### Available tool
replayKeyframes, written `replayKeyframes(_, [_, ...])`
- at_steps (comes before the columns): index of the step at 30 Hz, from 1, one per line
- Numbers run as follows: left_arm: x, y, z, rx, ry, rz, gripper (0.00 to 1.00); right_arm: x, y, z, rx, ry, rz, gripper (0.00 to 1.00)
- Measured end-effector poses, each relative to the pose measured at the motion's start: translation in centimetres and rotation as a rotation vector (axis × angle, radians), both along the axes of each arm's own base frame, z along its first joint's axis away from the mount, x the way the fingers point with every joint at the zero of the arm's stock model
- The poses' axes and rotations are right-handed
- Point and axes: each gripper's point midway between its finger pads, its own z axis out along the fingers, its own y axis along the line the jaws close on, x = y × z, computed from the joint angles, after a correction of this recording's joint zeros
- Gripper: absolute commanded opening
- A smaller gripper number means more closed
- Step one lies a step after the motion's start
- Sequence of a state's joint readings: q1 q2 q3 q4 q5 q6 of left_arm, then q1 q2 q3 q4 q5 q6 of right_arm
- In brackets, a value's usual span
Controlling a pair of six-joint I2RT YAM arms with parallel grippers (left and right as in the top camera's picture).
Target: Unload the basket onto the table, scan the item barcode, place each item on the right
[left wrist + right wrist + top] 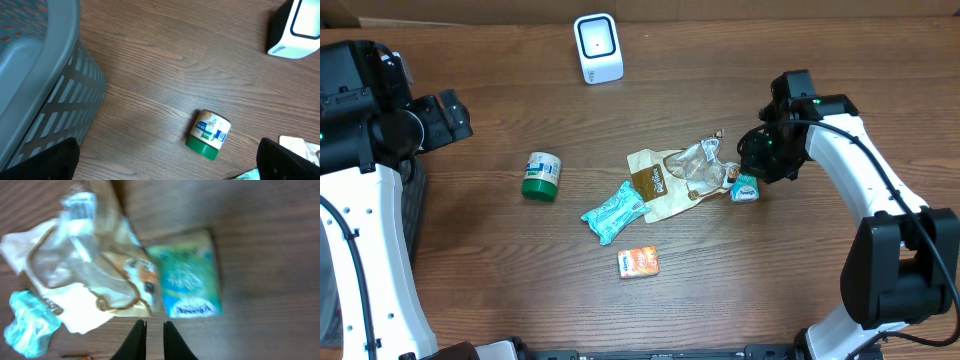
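Note:
The white barcode scanner (597, 47) stands upright at the back of the table, and the left wrist view catches it (295, 27) too. A small teal-green box (745, 188) lies beside a crumpled clear-and-cream bag (670, 180). My right gripper (758, 158) hovers just over that box (190, 280); its fingers stand a narrow gap apart (154, 330) with nothing between them. A green-lidded jar (541, 176) lies on its side. My left gripper (450, 115) is wide open (167, 160) and empty, well back from the jar (210, 135).
A teal wrapped packet (615, 212) and a small orange box (638, 262) lie in the middle of the table. A grey slatted basket (50, 75) sits at the far left edge under the left arm.

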State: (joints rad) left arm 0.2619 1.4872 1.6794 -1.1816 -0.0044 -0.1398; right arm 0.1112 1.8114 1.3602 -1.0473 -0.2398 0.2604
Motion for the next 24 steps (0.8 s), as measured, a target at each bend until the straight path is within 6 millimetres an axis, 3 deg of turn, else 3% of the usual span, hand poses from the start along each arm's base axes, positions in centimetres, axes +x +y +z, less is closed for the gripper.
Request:
replayKeyframes(4, [0.0, 0.0, 0.0, 0.000, 0.000, 0.000, 0.99, 1.6, 1.3, 0.3, 0.013, -0.085, 0.044, 0.25])
replayKeyframes(13, [0.0, 0.0, 0.0, 0.000, 0.000, 0.000, 1.00, 6.2, 0.4, 0.3, -0.077, -0.254, -0.058, 0.21])
replayKeyframes(19, [0.0, 0.0, 0.0, 0.000, 0.000, 0.000, 0.99, 6.4, 1.0, -3.1, -0.088, -0.202, -0.029, 0.20])
replayKeyframes(24, [0.0, 0.0, 0.0, 0.000, 0.000, 0.000, 1.00, 5.1, 4.0, -5.4, -0.055, -0.153, 0.095, 0.21])
